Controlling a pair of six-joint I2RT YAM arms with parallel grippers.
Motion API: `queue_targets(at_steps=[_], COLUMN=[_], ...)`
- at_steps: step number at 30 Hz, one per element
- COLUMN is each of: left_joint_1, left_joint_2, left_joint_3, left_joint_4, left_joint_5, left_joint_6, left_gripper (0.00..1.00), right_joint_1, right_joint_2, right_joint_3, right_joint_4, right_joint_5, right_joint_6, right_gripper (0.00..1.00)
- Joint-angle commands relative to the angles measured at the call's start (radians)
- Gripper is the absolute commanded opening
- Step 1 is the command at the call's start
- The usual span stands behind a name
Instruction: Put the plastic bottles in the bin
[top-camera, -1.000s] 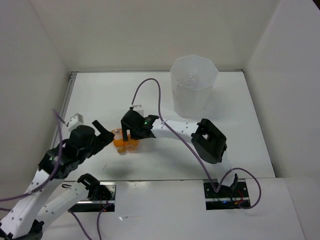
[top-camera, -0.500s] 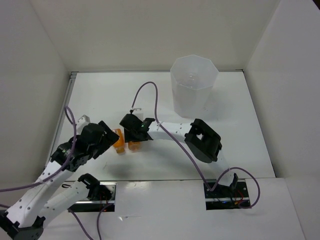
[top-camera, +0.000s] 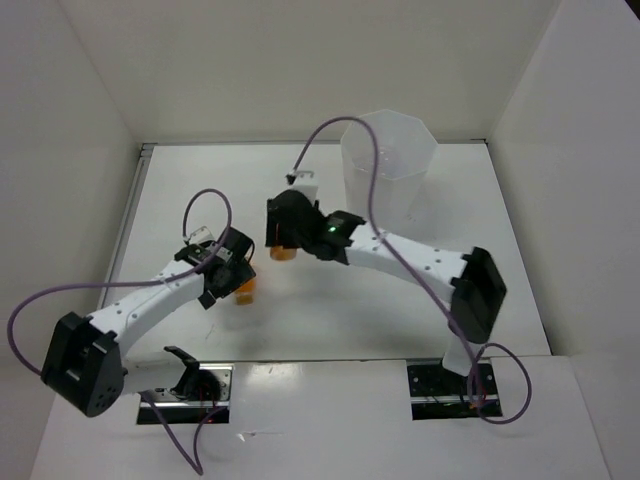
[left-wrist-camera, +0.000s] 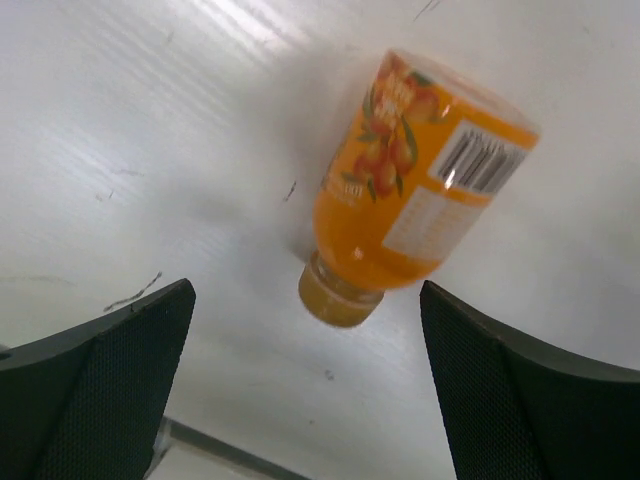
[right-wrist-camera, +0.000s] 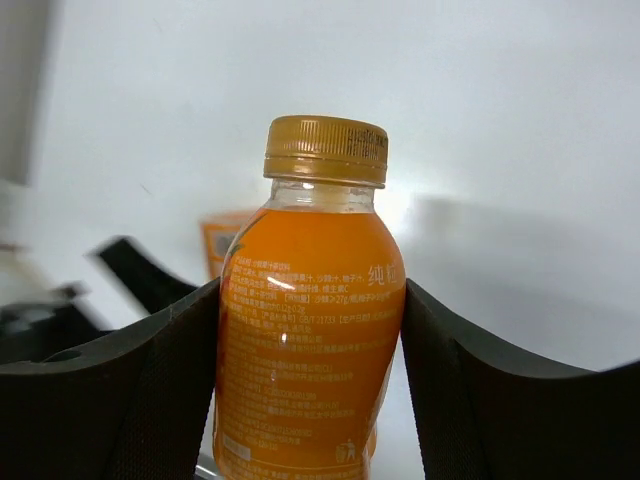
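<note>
My right gripper (top-camera: 284, 232) is shut on a stubby orange bottle (top-camera: 284, 252). In the right wrist view that bottle (right-wrist-camera: 310, 340) stands upright between both pads, its gold cap above them and the table well below it. A second orange bottle (top-camera: 245, 291) lies on its side on the table. My left gripper (top-camera: 233, 272) hovers open just over it. In the left wrist view the lying bottle (left-wrist-camera: 415, 190) points its cap toward the gap between the wide-apart fingers (left-wrist-camera: 110, 385) and touches neither. The bin (top-camera: 388, 170), translucent white, stands at the back right.
White walls close the table on the left, back and right. The right arm's purple cable (top-camera: 345, 135) loops up in front of the bin. The second orange bottle (right-wrist-camera: 222, 240) and part of the left arm (right-wrist-camera: 140, 275) show behind the held one.
My right gripper shut on one orange bottle and carried it up and toward the back. The left arm swung in over the other orange bottle, which still lies on its side.
</note>
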Motion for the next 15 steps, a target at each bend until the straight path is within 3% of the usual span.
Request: queue_targets(at_steps=[1,8,15], left_joint_1=[0.021,0.046,0.046], left_joint_2=[0.095,0.285,0.452], left_joint_3=[0.085,0.134,0.211], left_joint_4=[0.112,0.267,0.284], left_joint_5=[-0.055,0.001,0.011], left_joint_6=[0.062,0.16,0.198], left_gripper=[1.0,1.0,1.0], right_joint_1=[-0.07,-0.262,-0.485], right_joint_2=[-0.212,-0.376,-0.345], right_joint_3=[0.023,0.136,0.227], right_joint_4=[0.025,0.025,0.056], right_joint_5=[0.084,0.105,0.084], right_joint_6=[-0.087,-0.205,-0.271], right_gripper=[0.39,0.38,0.39])
